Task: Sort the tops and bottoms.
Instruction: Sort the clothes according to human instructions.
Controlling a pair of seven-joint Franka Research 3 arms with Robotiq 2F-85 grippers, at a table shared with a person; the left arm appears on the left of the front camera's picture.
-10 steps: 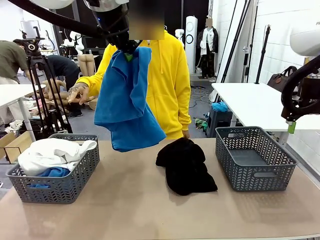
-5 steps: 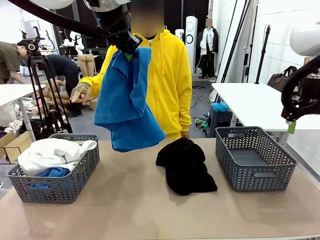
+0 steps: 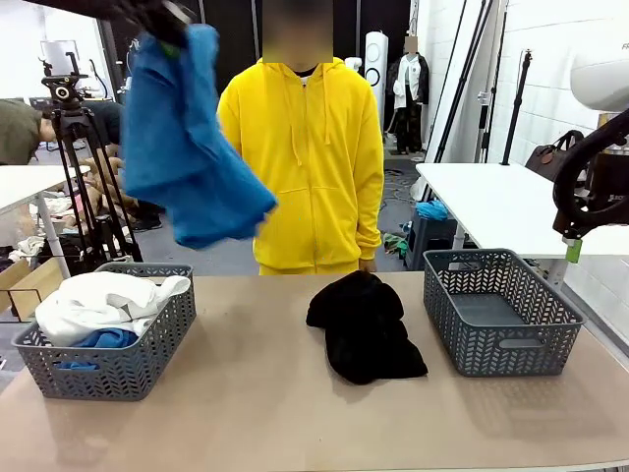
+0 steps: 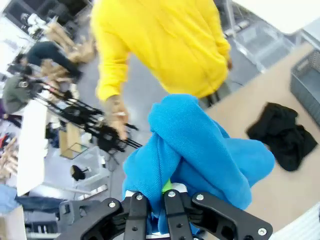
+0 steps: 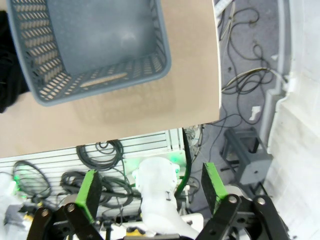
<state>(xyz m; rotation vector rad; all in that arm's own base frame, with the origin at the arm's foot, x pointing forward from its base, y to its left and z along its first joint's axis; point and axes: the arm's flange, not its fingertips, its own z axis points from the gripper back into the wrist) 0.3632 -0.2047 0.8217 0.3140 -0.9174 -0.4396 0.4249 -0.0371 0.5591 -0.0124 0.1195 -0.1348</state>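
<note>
From the front, your left tool point(image 3: 162, 18) is up high at far left, clamped shut on a blue top point(image 3: 187, 147) that hangs free above the left basket point(image 3: 118, 359). That basket already carries a white top point(image 3: 103, 295) with another blue top point(image 3: 103, 339) tucked beneath it, so it reads as the tops bin, and the hanging shirt looks bound for it. The black bottoms point(image 3: 364, 324) lie crumpled mid-bench, just left of the right basket point(image 3: 501, 310), which has nothing in it. That looks like their destination. The person in the yellow hoodie point(image 3: 305, 147) stands at the far edge, well clear of the cloth.

On your left wrist view, the fingers point(image 4: 137, 220) are pinched tight on a bunched fold of the blue top, which drapes away below; the black bottoms sit on the bench point(image 4: 280, 195) far beneath.

On your right wrist view, the right tool point(image 5: 150, 192) has its green pads point(image 5: 90, 192) spread wide with nothing between them, parked off the bench's near edge beside the right basket, out of the way.
</note>
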